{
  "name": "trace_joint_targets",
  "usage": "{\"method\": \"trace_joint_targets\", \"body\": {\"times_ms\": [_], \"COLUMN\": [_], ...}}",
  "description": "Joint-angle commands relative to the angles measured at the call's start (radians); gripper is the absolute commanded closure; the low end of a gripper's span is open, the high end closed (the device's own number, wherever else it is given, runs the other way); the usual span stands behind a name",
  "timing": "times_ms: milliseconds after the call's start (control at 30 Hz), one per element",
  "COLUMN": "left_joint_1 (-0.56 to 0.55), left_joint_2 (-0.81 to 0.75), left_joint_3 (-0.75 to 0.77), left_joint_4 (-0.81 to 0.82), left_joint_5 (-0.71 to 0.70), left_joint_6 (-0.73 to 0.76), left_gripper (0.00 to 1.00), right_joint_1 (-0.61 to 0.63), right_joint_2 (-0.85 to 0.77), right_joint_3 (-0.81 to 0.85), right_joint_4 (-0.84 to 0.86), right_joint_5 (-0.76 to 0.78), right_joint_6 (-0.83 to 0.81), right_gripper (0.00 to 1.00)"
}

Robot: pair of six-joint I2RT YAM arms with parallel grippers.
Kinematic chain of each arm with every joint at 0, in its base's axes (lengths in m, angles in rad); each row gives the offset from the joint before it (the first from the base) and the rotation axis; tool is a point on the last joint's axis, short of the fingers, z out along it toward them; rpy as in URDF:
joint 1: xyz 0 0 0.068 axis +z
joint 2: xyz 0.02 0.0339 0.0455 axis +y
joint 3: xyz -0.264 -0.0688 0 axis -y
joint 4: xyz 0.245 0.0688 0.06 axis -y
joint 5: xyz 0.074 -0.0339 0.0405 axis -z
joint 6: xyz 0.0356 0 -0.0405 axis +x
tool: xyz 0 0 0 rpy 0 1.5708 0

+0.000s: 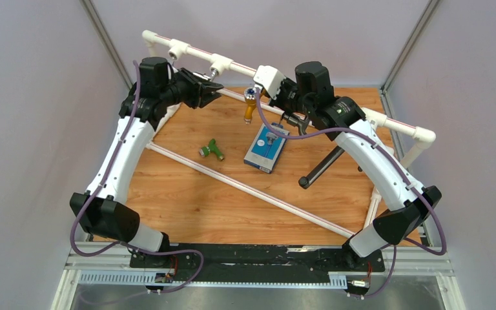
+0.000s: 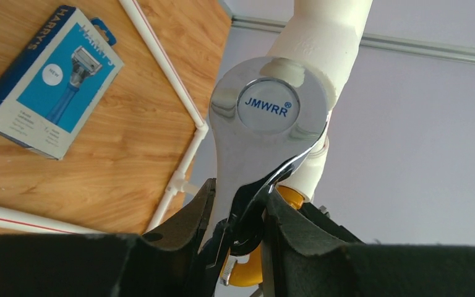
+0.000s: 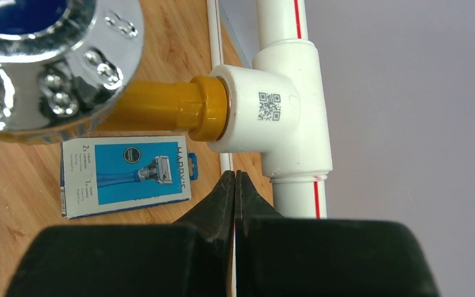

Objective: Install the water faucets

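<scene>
Chrome faucet [image 2: 266, 117] at a tee socket [image 2: 321, 43], lever pinched by the left fingers [image 2: 188, 216]; right fingers [image 3: 213, 210] pressed together, empty (beside a brass-bodied tap [image 3: 161, 108], apparently fitted); green faucet [image 1: 211, 150] lies uninstalled on the counter [image 1: 187, 194].

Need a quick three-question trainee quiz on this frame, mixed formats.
1. Fill in: the green plastic faucet lies on the wooden ____.
2. True or false: the right pincer holds that green faucet.
3. The left pincer clamps: A the flat blue-and-white box; B the shiny chrome faucet lever marked JMWRR; C a white pipe.

Key: 1 table; 2 false, it is shut and empty; 3 B.
</scene>
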Motion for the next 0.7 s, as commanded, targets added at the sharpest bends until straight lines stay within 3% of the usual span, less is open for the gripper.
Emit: {"method": "trace_joint_targets", "body": {"times_ms": [0,267,667], "left_joint_1": [-0.018,-0.032,-0.084], "left_joint_2": [0.019,0.023,0.059], "left_joint_3": [0.071,0.06,0.17], "left_joint_4": [0.071,0.035,-0.051], "left_joint_5": [-0.084,-0.172,-0.33], "left_joint_6": [0.121,0.238,0.469], "left_gripper": [1.0,1.0,1.0], "right_joint_1": [0.041,0.039,0.041], "right_joint_2": [0.032,0.031,0.032], "right_joint_3": [-0.04,-0.043,-0.046], "right_joint_4": [-0.176,-0.175,-0.172], "right_joint_5": [-0.089,-0.092,-0.091], "right_joint_6": [0.0,-0.001,-0.004], "right_gripper": [1.0,1.0,1.0]}}
